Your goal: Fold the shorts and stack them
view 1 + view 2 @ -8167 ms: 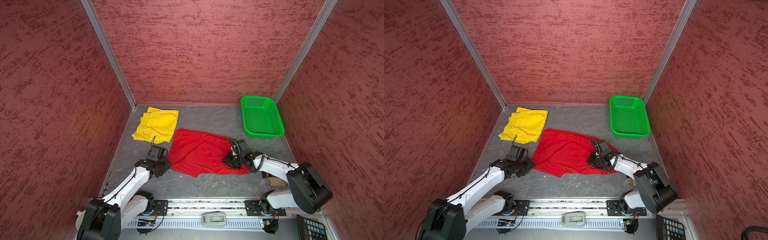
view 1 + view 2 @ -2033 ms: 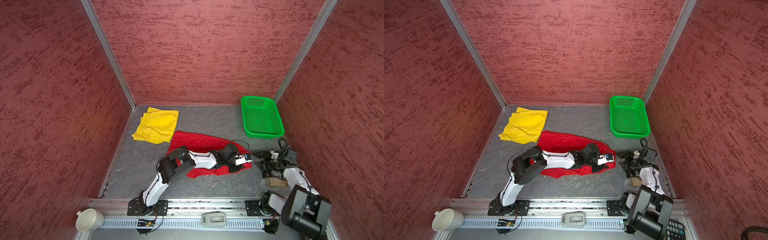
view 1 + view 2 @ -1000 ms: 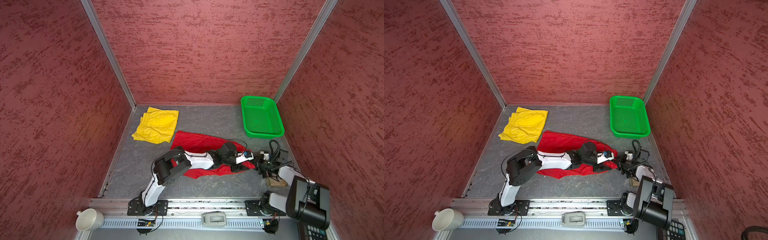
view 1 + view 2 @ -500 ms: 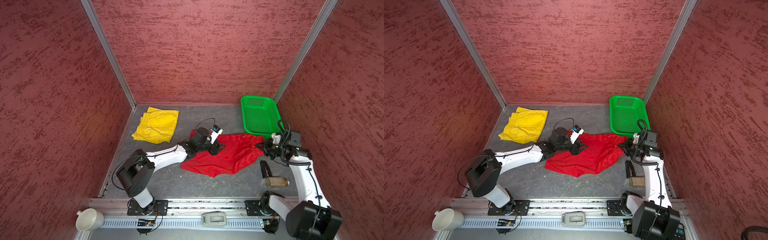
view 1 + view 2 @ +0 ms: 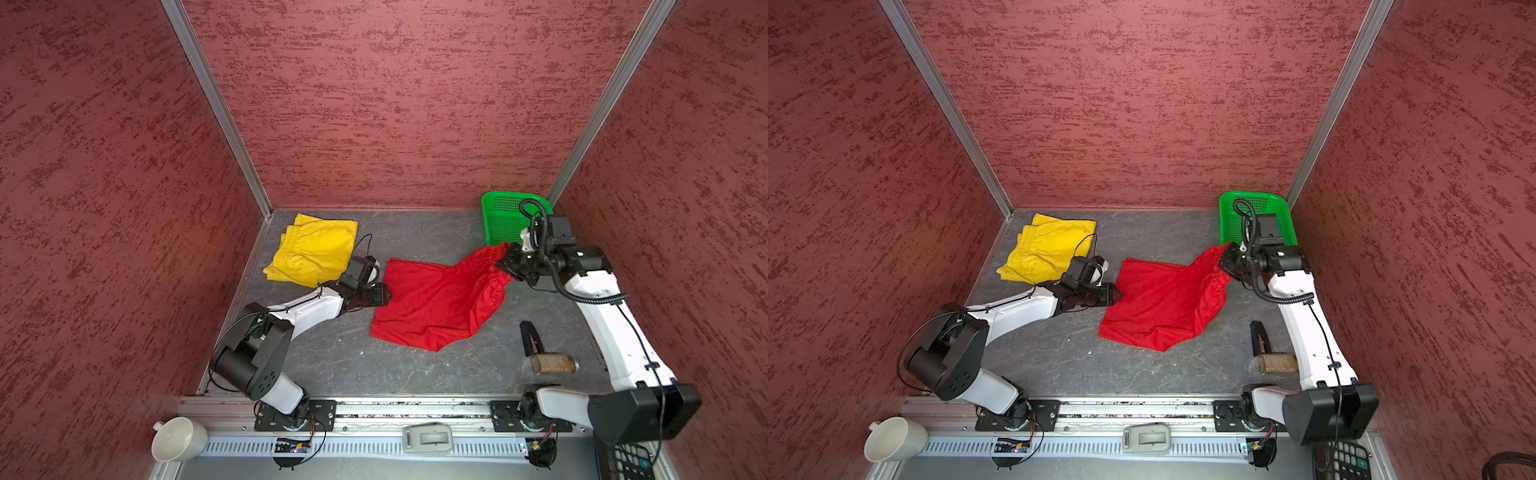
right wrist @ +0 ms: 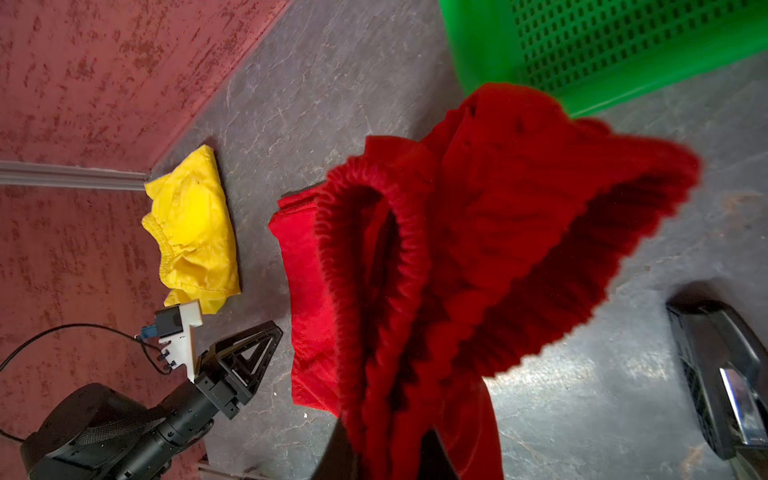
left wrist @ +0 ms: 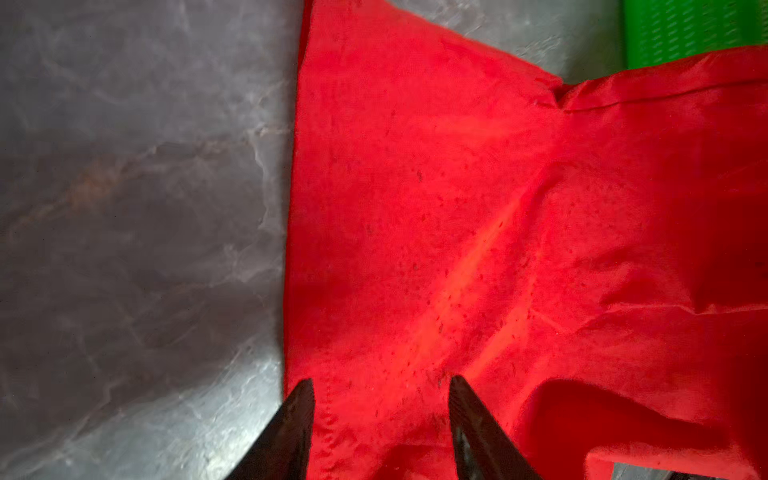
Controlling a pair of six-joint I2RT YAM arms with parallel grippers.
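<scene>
Red-textured walls close in a grey marbled tabletop on 3 sides. 2 pairs of shorts are present.

Item 1, red shorts: stretched between the 2 pincers and partly lifted. The right pincer is clamped on the gathered waistband and holds that end clear of the tabletop. In the right wrist view the elastic band runs down between its jaws. From that grip the cloth slopes down toward the left pincer, and the leg end lies flat on the tabletop.

The left pincer sits low at the leg-side edge of the red shorts. In the left wrist view its jaws stand apart, 1 tip at the hem and 1 over the cloth, with flat red fabric showing between them. It is not gripping.

Item 2, yellow shorts: lying flat in a compact rectangle just beyond the left pincer, on the side away from the red pair and well apart from the right pincer. In both top views the 2 pairs do not touch.

Green basket: directly behind the right pincer, partly covered by that wrist.

White cup: at the front rail, near the left arm's base. Brown block: on the tabletop beside the right forearm.
</scene>
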